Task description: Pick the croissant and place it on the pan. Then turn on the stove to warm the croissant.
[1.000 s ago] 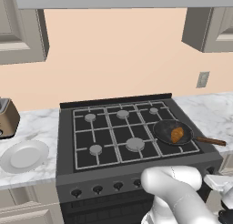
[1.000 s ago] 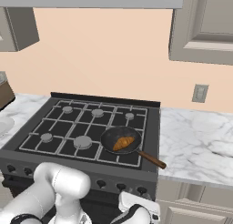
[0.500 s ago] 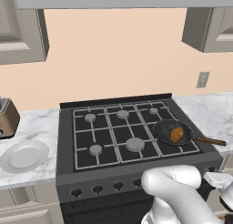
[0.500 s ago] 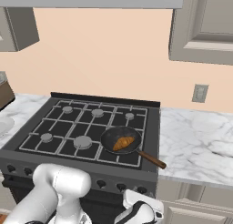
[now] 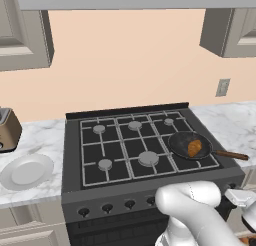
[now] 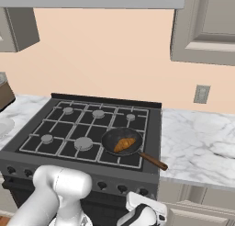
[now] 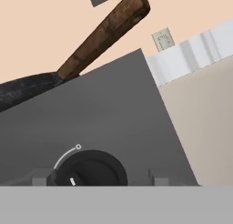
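- The croissant (image 6: 124, 144) is a small, lumpy, golden-orange pastry lying inside the pan (image 6: 110, 138), a round dark skillet with a long brown handle, on the front right burner of the stove (image 6: 55, 128).
- From the hand view, the claw (image 7: 101, 181) faces the stove's front panel; a black knob (image 7: 88, 170) sits between its finger tips, and the pan rim and handle lie above and beyond it.
- How far the claw is open, and whether it grips the knob, cannot be told.
- The left base view, and the right one only partly, shows a white plate (image 5: 26, 171) and a toaster (image 5: 7, 130) on the counter (image 5: 40, 140), well to the claw's left.
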Available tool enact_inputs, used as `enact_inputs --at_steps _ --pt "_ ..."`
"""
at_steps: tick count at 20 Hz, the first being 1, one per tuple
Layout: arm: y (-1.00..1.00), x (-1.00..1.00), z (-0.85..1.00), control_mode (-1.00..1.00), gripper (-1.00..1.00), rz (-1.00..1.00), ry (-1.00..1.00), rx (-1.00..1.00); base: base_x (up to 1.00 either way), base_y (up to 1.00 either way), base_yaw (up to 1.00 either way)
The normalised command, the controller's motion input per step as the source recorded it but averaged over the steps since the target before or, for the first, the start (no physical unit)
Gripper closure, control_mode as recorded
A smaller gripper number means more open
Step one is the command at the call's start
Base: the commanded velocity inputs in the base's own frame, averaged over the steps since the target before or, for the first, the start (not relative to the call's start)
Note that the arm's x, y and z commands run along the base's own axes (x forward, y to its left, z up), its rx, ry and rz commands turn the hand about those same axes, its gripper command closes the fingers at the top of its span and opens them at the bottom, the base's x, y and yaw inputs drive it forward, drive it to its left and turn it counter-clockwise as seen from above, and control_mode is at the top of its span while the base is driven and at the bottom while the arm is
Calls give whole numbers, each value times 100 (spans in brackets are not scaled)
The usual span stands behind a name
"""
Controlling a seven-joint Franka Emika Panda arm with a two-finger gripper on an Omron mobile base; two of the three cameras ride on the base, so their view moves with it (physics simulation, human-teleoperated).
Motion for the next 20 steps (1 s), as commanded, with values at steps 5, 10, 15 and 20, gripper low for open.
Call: enact_inputs --at_steps 5,10,15,20 --pt "17 22 -5 -100 100 -9 0 0 0 0 0" --pt "10 12 0 -100 100 -5 0 0 0 0 0" --pt "0 0 0 -100 100 0 0 0 0 0 0" --pt "0 0 0 -100 100 0 0 0 0 0 0"
